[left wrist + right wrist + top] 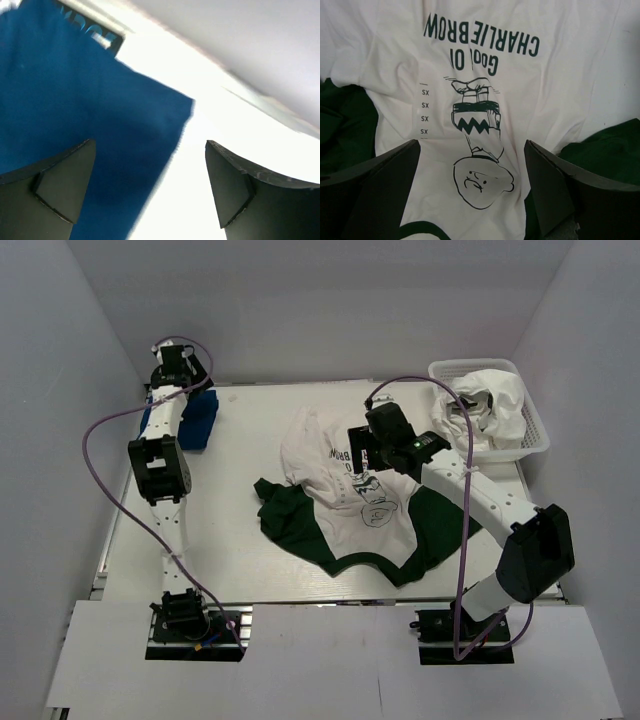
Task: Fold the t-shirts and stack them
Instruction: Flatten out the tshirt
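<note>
My two arms: white tubes, black joints.
My left arm (160,465) and right arm (480,495) share one build: white links between boxy black joint housings, each trailed by a lilac cable (85,450) looping from a black base (185,618) up to the wrist. A small green light (413,445), perhaps a status lamp, glows near my right wrist. Up close, my jaws are matt dark-grey wedges with angled inner faces.

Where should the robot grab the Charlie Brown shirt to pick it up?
Probably the dark green sleeve on the robot's right, pinched at its outer edge, coming straight down. The shirt lies limp on the table, so an edge gives the fingers something to close around, and the open right gripper hovers nearby.
</note>
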`<control>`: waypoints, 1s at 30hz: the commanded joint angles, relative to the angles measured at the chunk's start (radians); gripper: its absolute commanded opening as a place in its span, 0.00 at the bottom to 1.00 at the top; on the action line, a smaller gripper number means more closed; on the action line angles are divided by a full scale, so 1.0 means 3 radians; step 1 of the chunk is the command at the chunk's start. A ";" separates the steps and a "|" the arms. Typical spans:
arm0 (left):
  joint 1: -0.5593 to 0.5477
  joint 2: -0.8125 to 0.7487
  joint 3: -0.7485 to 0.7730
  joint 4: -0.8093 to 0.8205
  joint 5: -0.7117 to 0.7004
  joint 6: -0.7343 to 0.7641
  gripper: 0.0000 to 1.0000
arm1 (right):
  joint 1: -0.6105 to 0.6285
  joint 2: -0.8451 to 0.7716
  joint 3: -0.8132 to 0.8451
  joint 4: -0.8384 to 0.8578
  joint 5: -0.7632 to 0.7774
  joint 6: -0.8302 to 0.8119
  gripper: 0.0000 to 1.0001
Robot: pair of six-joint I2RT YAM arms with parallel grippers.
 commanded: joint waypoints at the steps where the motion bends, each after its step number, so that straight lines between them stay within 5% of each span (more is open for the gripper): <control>1: -0.0070 -0.0803 0.0065 -0.0124 0.0312 0.0066 1.00 | -0.0007 -0.0278 -0.0083 0.0323 -0.0106 0.0017 0.90; 4: -0.0101 -0.1079 -0.0067 -0.0401 0.0690 0.0026 1.00 | -0.0023 -0.0385 -0.0227 0.0405 -0.0122 0.0154 0.90; 10: -0.0438 -0.1989 -0.1278 -0.0651 0.1167 -0.0133 1.00 | -0.0048 -0.0579 -0.0518 0.0216 0.0098 0.0670 0.90; 14: -0.1075 -0.2449 -0.2403 -0.0933 0.1086 -0.0164 1.00 | -0.0186 -0.0779 -0.0900 -0.0110 0.0017 0.0957 0.90; 21: -0.1548 -0.3370 -0.3687 -0.1735 0.0478 -0.0235 1.00 | -0.0345 -0.1228 -0.1321 -0.0886 -0.0167 0.1284 0.90; 30: -0.1655 -0.4265 -0.4899 -0.1220 0.1137 -0.0307 1.00 | -0.0381 -0.1807 -0.2348 -0.0730 -0.0669 0.1689 0.90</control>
